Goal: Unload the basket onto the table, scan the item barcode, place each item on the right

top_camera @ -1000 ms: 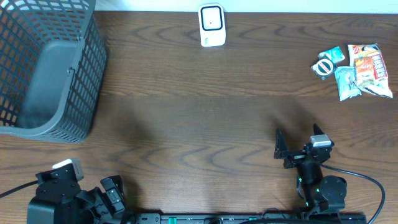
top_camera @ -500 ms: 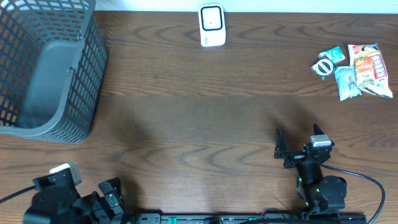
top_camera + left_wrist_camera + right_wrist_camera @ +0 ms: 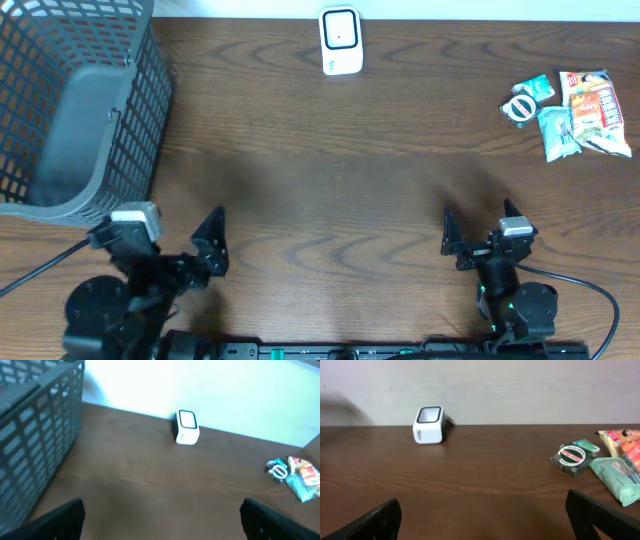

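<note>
The item to be scanned is lying among the small snack packets [image 3: 568,108] clustered at the far right corner of the bench [image 3: 320,170], well apart from both arms: a green box with a round label [image 3: 521,105], a pale blue-green pouch [image 3: 556,134] and an orange-red bag [image 3: 592,100] are touching or overlapping one another. The pouch and the bag are looking light, soft and crinkly, with glossy film that is likely slippery, so a pinch on a sealed edge or corner is seeming the safest hold, leaving the flat faces uncovered; no barcode is showing from these views, so I cannot tell which face carries it. Because the packets are crowding each other, lifting one is risking dragging a neighbour along. The white barcode scanner [image 3: 340,41] is standing at the far middle edge of the bench, its window facing up and toward the arms, with bare wood lying between it and the packets and nothing blocking the way. The grey mesh basket [image 3: 85,110] is sitting at the far left, close to the left arm. The left gripper [image 3: 162,507] is hovering near the front edge with its jaws spread wide and holding nothing, and the right gripper [image 3: 480,228] is likewise spread wide and empty, pointing toward the far side.
</note>
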Motion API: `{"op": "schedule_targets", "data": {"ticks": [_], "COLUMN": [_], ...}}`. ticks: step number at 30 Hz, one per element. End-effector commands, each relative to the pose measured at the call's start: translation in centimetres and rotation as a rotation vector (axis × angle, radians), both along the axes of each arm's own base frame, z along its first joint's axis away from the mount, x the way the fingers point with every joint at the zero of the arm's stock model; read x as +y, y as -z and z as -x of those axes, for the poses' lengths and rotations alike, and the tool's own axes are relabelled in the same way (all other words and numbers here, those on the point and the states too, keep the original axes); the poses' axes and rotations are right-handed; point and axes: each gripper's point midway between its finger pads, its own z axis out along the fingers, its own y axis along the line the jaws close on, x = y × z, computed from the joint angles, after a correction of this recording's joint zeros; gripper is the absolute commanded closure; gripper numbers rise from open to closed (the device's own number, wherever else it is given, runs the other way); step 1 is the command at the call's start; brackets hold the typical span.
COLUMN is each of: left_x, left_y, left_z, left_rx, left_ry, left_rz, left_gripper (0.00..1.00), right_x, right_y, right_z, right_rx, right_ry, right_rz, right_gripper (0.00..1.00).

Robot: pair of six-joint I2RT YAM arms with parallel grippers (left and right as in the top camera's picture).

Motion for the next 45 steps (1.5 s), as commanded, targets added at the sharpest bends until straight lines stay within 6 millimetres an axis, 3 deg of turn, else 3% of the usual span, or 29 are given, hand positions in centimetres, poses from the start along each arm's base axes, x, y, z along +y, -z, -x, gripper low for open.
{"op": "schedule_targets", "data": {"ticks": [1,9,15,29,45], "left_x": [-0.3,1.4,2.0,2.0,2.0], "left_y": [2.2,5.1,6.4,6.9,6.8], "left_z": [0.3,0.4,-0.6,-3.3,-4.0], "left_rx": [-0.012,-0.016,-0.065,-0.331,-0.464], "left_ry": [0.041,-0.032,-0.059,-0.071,-0.077], "left_rz": [-0.033,-0.082,-0.087,-0.08,-0.077], "left_gripper": [0.02,0.02,0.02,0.02,0.02], "right_x": [-0.2,-0.2,-0.2,-0.2,-0.2], "right_y": [0.0,0.0,0.0,0.0,0.0], "right_z": [0.0,0.0,0.0,0.0,0.0], "right_rx": [-0.005,-0.005,-0.005,-0.005,-0.005], "right_ry": [0.009,0.009,0.009,0.009,0.009], "right_rz": [0.012,0.012,0.012,0.012,0.012], "right_gripper": [0.01,0.01,0.01,0.01,0.01]}}
